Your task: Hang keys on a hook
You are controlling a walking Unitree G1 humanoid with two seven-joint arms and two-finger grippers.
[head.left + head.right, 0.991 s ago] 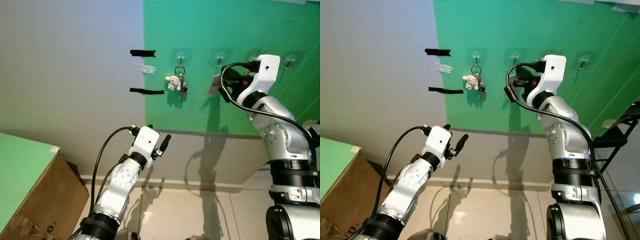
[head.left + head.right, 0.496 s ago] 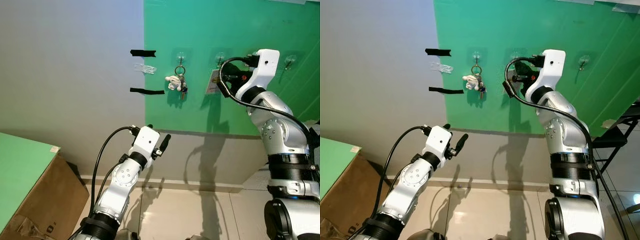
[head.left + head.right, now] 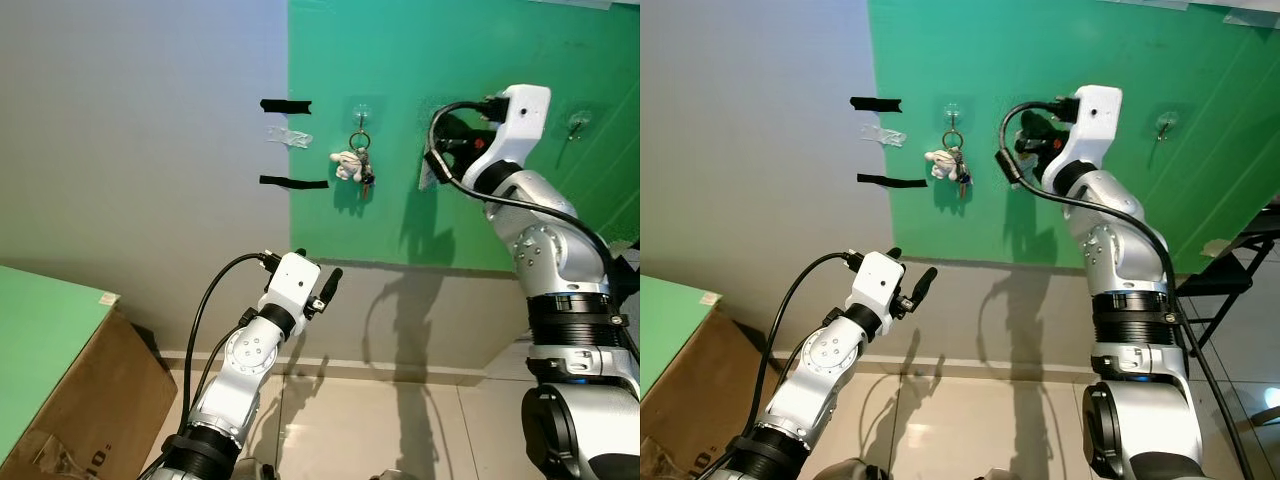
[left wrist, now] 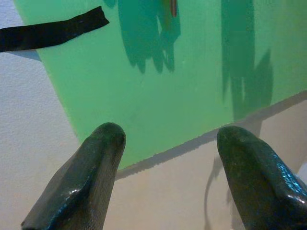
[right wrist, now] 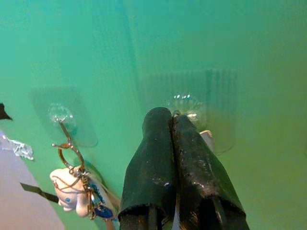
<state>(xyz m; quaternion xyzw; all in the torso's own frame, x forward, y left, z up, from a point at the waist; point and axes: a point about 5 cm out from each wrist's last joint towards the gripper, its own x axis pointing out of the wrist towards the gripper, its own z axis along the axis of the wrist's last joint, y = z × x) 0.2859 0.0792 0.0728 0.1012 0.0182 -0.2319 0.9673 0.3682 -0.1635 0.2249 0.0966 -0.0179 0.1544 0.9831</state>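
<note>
The right pincer (image 5: pixel 172 120) has moved in against the green wall panel (image 3: pixel 420 60), closer than a second ago, when it hung back from the wall with a pale tag dangling below it. Its two black fingers (image 5: pixel 148 158) are pressed together, tips right at a clear adhesive hook (image 5: pixel 189 108), and a sliver of pale material (image 5: pixel 207 136) shows just beside them; it is probably the key set's tag, though the keys themselves cannot be made out. The approach looks finished, so hooking the ring on is the step in hand.

Just beside that hook, on the neighbouring clear hook (image 5: pixel 60 115), hangs a metal key ring with a white plush charm (image 5: pixel 72 189).

The left pincer (image 4: pixel 165 143) idles well below, fingers spread wide and empty, facing the wall's lower edge near a strip of black tape (image 4: pixel 53 31).
</note>
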